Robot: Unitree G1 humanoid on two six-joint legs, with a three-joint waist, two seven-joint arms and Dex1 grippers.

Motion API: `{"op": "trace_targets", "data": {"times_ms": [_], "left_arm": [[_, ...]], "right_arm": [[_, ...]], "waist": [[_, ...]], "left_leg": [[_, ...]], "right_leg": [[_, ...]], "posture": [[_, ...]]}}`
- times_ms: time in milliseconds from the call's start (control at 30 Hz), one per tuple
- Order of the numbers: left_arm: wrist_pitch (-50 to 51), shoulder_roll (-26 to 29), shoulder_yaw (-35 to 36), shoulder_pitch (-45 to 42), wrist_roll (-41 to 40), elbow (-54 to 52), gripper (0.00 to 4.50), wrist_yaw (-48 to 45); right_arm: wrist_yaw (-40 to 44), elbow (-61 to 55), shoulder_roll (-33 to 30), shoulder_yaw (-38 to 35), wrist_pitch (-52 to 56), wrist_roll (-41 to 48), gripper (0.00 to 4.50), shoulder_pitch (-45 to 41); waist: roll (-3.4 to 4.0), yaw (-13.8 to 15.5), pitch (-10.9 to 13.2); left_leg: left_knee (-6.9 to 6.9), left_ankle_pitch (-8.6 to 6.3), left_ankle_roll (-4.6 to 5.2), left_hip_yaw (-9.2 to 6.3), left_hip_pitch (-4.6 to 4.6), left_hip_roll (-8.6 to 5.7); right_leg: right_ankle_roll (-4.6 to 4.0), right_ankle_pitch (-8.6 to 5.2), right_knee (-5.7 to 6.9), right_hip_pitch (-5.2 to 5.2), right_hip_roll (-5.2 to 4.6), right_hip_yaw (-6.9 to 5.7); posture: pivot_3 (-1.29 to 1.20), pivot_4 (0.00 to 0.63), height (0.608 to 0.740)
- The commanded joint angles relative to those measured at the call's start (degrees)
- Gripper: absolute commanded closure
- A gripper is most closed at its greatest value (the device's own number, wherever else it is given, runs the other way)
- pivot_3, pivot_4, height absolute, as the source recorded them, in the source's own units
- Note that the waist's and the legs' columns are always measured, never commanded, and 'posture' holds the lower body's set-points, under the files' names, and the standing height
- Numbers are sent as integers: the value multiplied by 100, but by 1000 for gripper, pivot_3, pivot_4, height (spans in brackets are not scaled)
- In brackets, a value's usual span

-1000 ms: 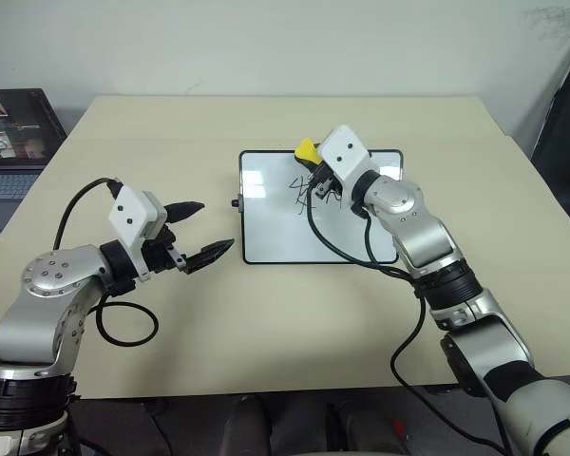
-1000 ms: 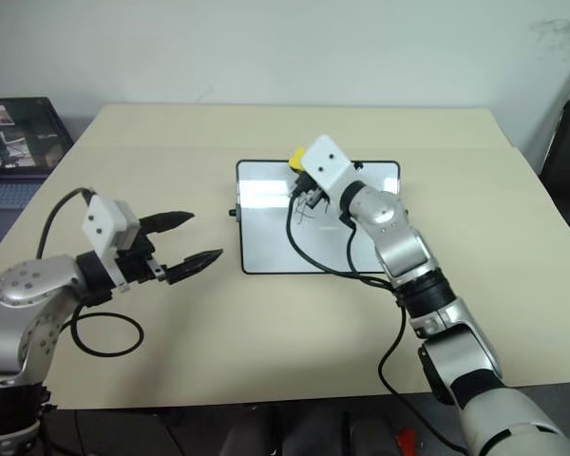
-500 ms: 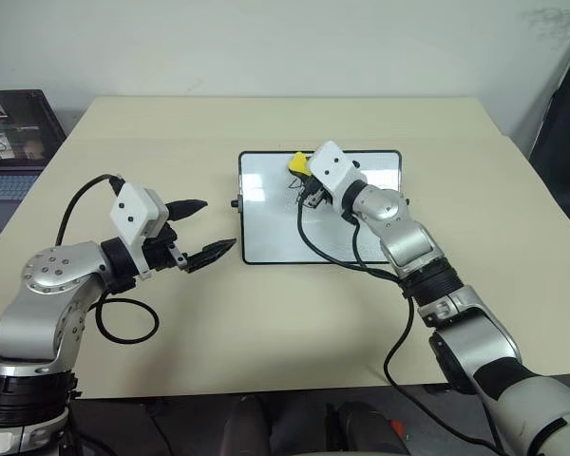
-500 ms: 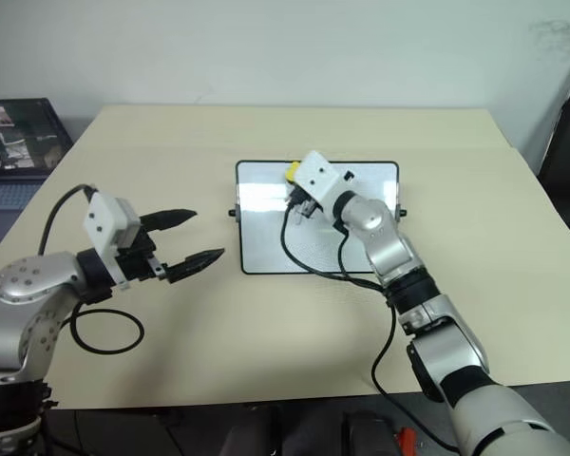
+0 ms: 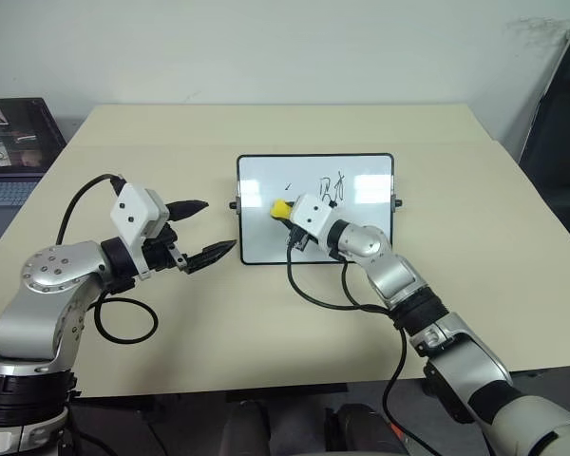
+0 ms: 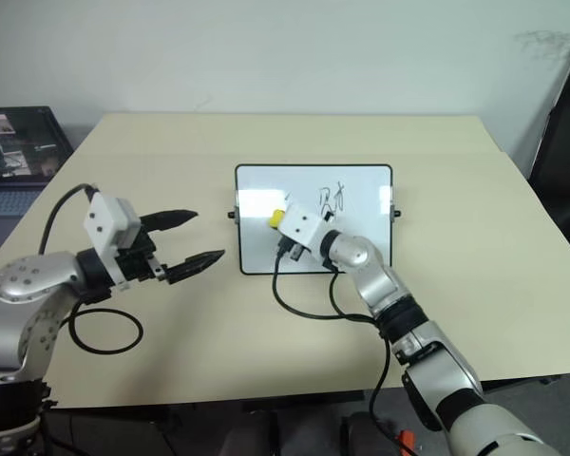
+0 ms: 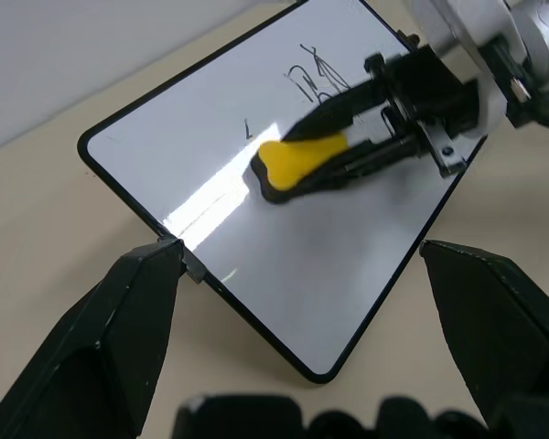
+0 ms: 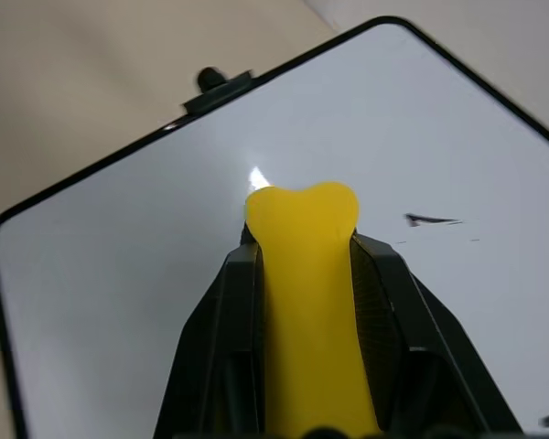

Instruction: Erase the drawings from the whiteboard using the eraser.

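Small yellow eraser (image 5: 279, 207) clamped in the right gripper (image 5: 287, 211) on the white black-framed whiteboard (image 5: 262, 242); left gripper (image 5: 199, 230) wide open, empty.
The thin black marker drawings (image 5: 331, 184) beside the eraser could be missed, or the unheld board pushed along the beige table (image 5: 171, 142).

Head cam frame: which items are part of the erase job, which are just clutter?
In the job:
- whiteboard
- drawings
- eraser, clamped in the right end effector

Clutter:
- laptop at the table's left edge
- left end effector, open, off the board
- table
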Motion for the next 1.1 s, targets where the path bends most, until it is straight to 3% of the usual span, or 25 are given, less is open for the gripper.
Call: {"op": "trace_targets", "data": {"times_ms": [33,200,300,733,1100], "left_arm": [[-180,52,5,-99,96,84,0,-4],[-344,-8,5,-227,294,373,0,169],[-380,-63,-83,-303,376,438,0,233],[-296,-105,-347,-348,381,239,0,227],[-230,-140,-332,-324,350,127,0,282]], "right_arm": [[36,-449,-74,-306,440,105,3515,-49],[336,-2229,-165,-737,1525,573,3516,-217],[308,-2643,-159,-892,1946,668,3517,-393],[-360,-233,73,-642,904,150,3517,-1204],[50,404,143,-210,751,-109,3517,-755]], "waist": [[-1,4,5],[-10,45,26],[-11,71,26],[-13,47,33],[-16,-3,29]], "left_leg": [[0,1,2,-1,-2,0],[0,2,1,-6,-70,5],[-1,0,-4,-1,-120,3],[-19,-6,-12,14,-121,2],[-12,-6,-12,7,-108,3]], "right_leg": [[2,1,0,-1,0,0],[-1,8,7,-34,-4,-2],[-1,7,9,-93,-2,-2],[-2,6,-21,-98,-2,3],[-2,6,-1,-85,-2,3]], "posture": [[0,150,740],[0,150,740],[0,150,740],[0,150,740],[0,150,740]]}}
